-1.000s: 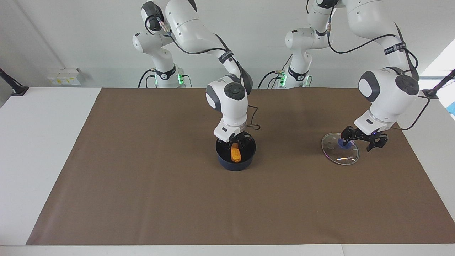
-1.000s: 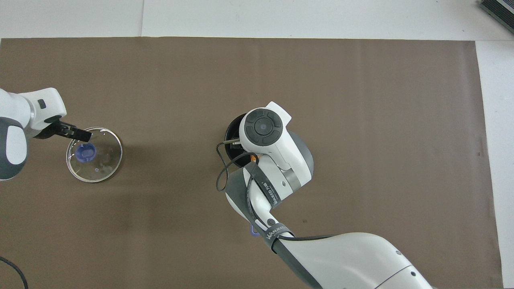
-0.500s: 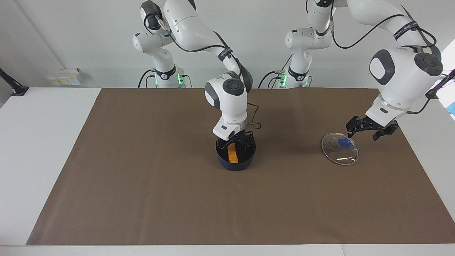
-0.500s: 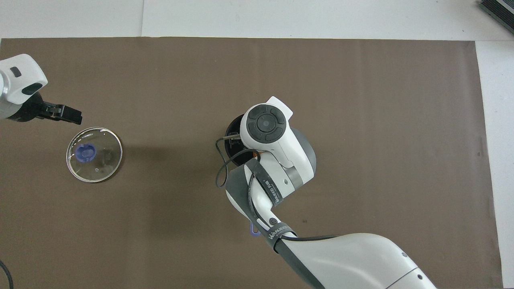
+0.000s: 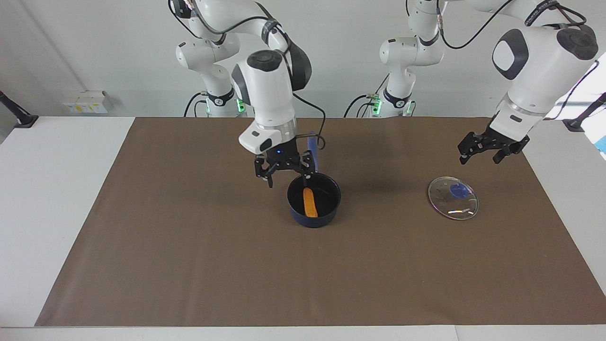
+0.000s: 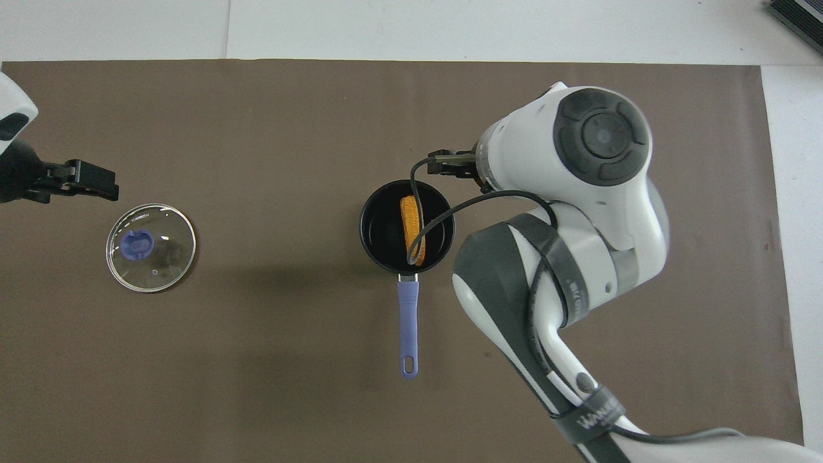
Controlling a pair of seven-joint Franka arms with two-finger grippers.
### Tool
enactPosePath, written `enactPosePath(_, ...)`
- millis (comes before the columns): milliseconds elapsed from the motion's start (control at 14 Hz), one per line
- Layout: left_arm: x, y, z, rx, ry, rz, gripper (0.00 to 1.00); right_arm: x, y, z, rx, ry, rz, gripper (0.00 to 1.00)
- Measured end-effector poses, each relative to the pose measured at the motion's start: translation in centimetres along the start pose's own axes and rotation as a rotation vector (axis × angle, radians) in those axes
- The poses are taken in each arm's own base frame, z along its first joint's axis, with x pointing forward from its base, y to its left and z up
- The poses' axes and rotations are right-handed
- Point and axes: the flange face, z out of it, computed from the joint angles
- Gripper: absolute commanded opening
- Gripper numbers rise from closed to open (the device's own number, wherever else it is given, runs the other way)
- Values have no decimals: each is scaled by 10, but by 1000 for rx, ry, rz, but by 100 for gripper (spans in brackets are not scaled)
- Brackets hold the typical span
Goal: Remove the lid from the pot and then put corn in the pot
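Small dark navy saucepan with a black inside (image 5: 314, 201) (image 6: 407, 233) near the middle of the brown mat (image 5: 189, 265) (image 6: 257, 360), long straight blue handle (image 6: 408, 328) pointing toward the robots. Inside it, flat on the black bottom, a small yellow-orange corn cob with bumpy kernels (image 5: 310, 202) (image 6: 411, 225), lengthwise in line with the handle, partly crossed in the overhead view by a black cable from the right arm.

Round clear glass lid with thin metal rim and blue central knob (image 5: 453, 197) (image 6: 151, 247) flat on the mat, well apart from the saucepan, toward the left arm's end of the table, knob up.

Right gripper (image 5: 284, 169) (image 6: 450, 163) raised over the mat at the saucepan's rim on the right arm's side, fingers spread apart, nothing between them, clear of the corn.

Left gripper (image 5: 488, 150) (image 6: 96, 181) up in the air above the mat beside the lid, not touching it, fingers parted and holding nothing.

White tabletop (image 5: 57, 189) (image 6: 450, 29) showing around the mat's edges.
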Motion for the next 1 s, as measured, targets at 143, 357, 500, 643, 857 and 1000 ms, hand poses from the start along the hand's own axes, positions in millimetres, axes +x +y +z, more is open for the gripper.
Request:
enactPosePath(143, -8, -2, -21, -1, -27, -6, 100, 3, 35, -38, -13, -18, -23, 100)
enactPosePath(357, -15, 2, -41, -1, -51, -17, 100, 0, 93, -89, -34, -63, -67, 100)
enactPosePath(500, -17, 5, -43, -2, -58, -17, 100, -7, 128, -112, -49, -113, -93, 100)
enactPosePath(643, -19, 5, -42, -2, -69, -17, 100, -15, 156, -127, -59, -161, -92, 100)
enactPosePath(857, -20, 5, -42, -2, -70, -17, 100, -23, 191, -146, -66, -195, -78, 100)
enactPosePath(1000, -20, 3, -42, -2, -72, -22, 100, -28, 217, -153, -68, -213, -60, 100)
